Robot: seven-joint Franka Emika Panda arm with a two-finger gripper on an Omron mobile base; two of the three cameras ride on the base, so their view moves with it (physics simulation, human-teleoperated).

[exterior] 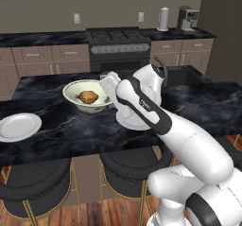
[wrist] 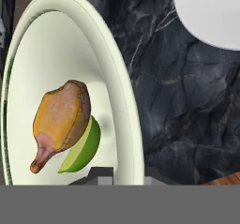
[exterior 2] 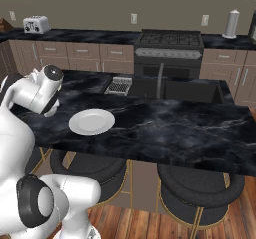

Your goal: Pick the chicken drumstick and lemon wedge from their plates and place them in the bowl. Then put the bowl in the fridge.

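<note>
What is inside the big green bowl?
Inside the bowl lie the chicken drumstick and the lemon wedge, touching each other. The drumstick covers part of the wedge, so you cannot see the whole of it.

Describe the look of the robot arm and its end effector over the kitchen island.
The arm is glossy white with rounded, tube-like segments and dark grey to black bands and caps at its joints. A small marking sits on the dark band near the wrist, too small to read. The end effector has two small dark grey finger tips.
</note>
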